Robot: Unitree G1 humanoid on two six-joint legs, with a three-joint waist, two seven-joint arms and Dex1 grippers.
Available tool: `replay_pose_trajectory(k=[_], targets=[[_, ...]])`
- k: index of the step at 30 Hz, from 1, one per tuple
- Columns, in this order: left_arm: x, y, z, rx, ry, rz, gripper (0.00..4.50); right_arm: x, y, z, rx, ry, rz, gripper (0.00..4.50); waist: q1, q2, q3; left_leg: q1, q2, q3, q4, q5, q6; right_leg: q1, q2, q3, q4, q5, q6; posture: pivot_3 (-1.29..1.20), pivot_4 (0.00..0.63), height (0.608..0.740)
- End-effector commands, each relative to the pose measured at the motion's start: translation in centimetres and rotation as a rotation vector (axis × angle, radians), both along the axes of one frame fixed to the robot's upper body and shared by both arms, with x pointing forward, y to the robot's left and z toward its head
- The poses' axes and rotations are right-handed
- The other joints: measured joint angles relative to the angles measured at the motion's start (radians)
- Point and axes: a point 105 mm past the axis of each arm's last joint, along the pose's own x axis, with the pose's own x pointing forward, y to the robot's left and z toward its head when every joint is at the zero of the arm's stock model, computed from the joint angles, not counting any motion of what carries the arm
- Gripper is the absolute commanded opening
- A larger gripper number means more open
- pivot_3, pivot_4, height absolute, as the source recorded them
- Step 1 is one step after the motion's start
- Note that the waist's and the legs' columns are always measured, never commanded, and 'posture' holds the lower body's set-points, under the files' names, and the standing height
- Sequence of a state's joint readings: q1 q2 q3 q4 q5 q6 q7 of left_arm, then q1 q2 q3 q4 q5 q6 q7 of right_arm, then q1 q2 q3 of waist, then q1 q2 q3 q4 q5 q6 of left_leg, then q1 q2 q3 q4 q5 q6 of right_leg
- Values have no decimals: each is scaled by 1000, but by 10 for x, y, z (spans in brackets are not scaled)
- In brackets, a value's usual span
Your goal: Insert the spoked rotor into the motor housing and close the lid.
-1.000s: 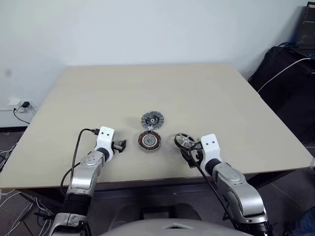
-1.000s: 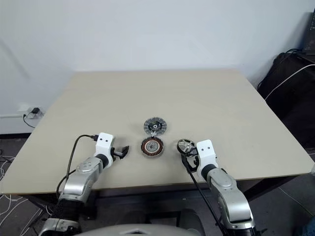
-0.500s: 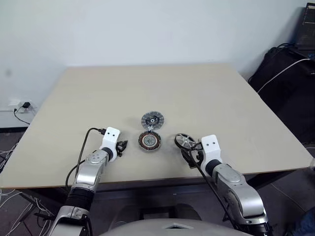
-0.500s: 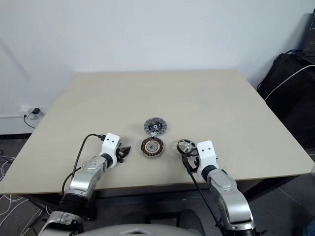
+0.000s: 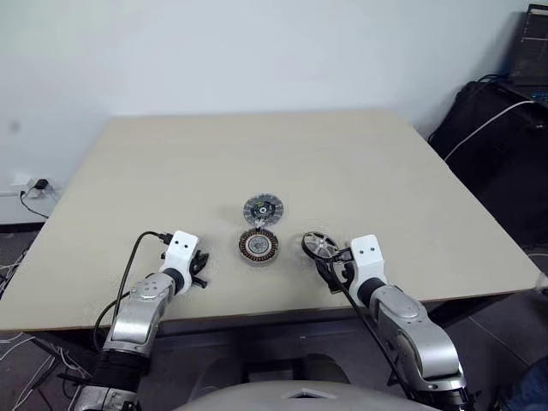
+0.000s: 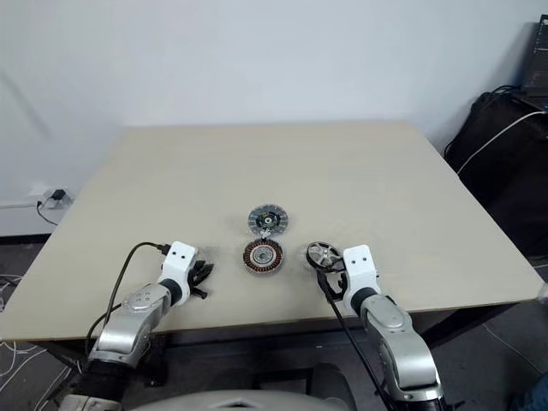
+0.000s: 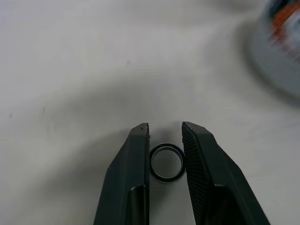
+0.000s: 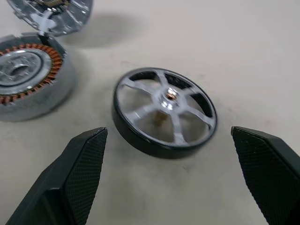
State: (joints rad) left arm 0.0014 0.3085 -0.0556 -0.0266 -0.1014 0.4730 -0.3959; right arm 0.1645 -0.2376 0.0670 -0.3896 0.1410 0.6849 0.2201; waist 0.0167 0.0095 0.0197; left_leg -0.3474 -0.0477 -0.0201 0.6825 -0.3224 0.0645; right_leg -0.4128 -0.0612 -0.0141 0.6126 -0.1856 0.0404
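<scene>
Left pincer [image 7: 165,140] drawn back toward near counter [image 5: 257,154] edge, now narrowed around small dark ring [image 7: 166,162]. Right pincer [image 8: 171,140] unmoved, wide open before dark spoked rotor [image 8: 165,111]; bare counter toward 12 o'clock.

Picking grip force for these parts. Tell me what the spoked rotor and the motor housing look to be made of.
Spoked rotor: likely metal, with a glossy black rim and bright silvery spokes that catch the light. Motor housing: a grey, matte metallic shell around shiny copper-coloured windings, probably wire, and a pale silvery centre.
</scene>
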Motion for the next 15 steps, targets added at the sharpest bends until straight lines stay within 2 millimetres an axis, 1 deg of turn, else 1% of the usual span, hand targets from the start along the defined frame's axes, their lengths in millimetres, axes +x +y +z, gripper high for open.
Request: replay_pose_trajectory(k=[1,4,7,12,15], targets=[[12,-38,40,-93,-122,-123,673,9,1,11,6,-56,7,4500,5,0,0,0,0,0,0,0,-1,0,0,0,0,0,0,0,0,740],[17,-63,47,-120,-141,-206,673,10,3,11,7,-56,13,4500,7,0,0,0,-1,0,0,0,0,1,0,0,0,0,0,0,0,740],[24,-85,45,-120,-137,-270,673,10,5,10,8,-56,19,4500,5,0,0,0,-1,0,0,1,2,1,1,1,0,0,0,0,0,740],[36,-105,38,-98,-128,-314,673,10,6,11,13,-61,14,4500,2,0,0,-1,-1,0,0,2,2,3,4,0,0,0,0,0,0,740],[42,-110,32,-85,-119,-318,673,8,5,13,16,-66,2,4500,3,0,0,-1,-1,1,0,2,2,3,8,1,0,0,-1,0,0,740]])
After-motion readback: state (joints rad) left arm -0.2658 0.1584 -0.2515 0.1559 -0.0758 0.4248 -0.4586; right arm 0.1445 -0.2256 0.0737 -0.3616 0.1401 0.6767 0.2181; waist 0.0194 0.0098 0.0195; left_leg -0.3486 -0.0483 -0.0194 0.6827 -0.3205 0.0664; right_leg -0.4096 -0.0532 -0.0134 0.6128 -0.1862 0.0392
